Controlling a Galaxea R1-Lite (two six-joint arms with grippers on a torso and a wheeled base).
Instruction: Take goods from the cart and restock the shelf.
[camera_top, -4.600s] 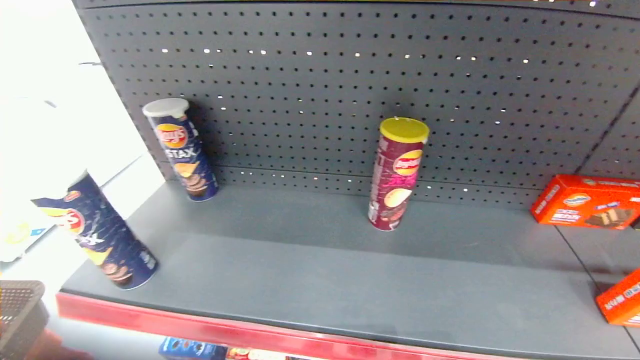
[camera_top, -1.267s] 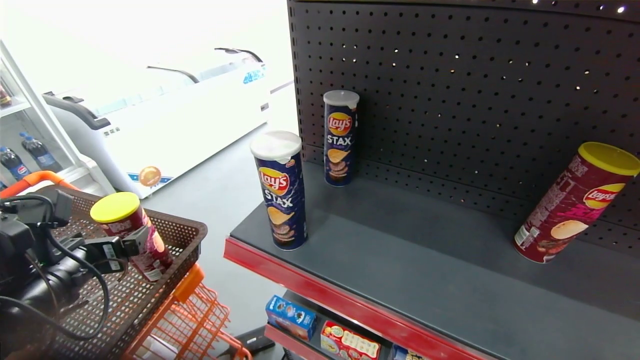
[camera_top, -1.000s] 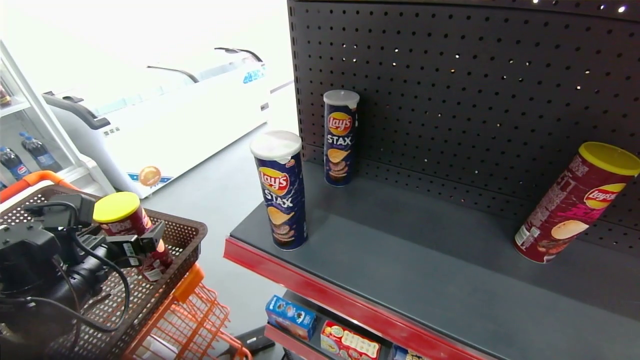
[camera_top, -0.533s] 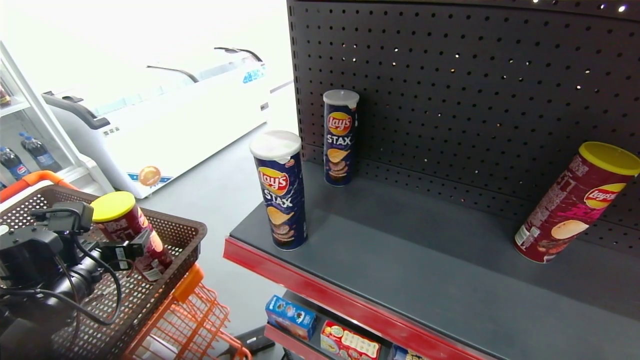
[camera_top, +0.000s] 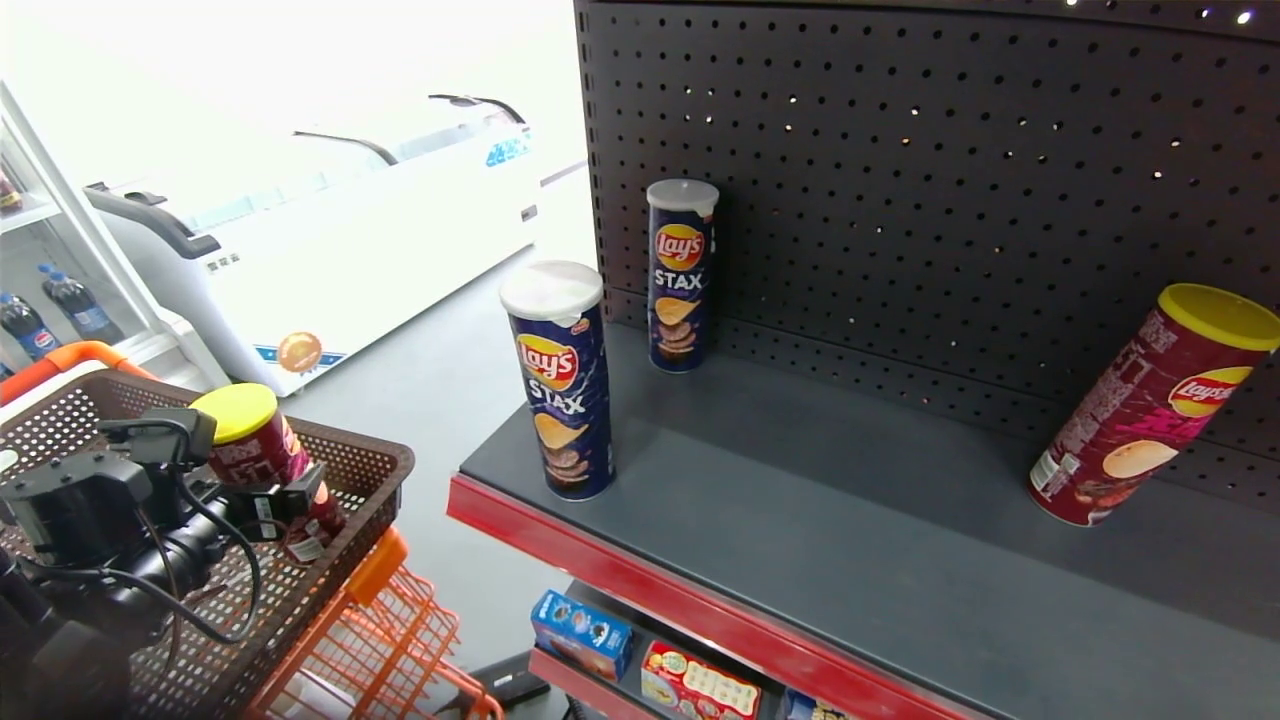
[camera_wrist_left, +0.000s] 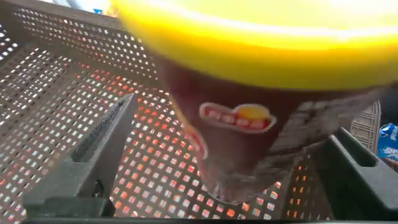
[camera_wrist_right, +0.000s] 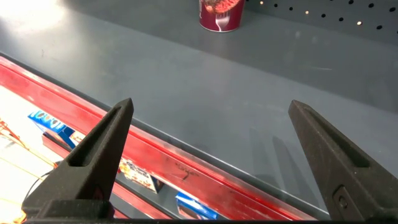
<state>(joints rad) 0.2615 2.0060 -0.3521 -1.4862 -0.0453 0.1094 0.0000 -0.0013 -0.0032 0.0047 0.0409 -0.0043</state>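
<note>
Left wrist view: left claw (camera_wrist_left: 233, 121) released, straddling maroon can (camera_wrist_left: 249, 149) (in cart basket (camera_wrist_left: 50, 81)); right claw (camera_wrist_right: 211, 107) released.

Dark shelf (camera_top: 800, 500), three chip cans (camera_top: 560, 390)

The left claw (camera_wrist_left: 233, 118) straddles the yellow-lidded maroon can (camera_wrist_left: 249, 149), fingers spread, over the mesh cart basket (camera_wrist_left: 50, 81)
</note>
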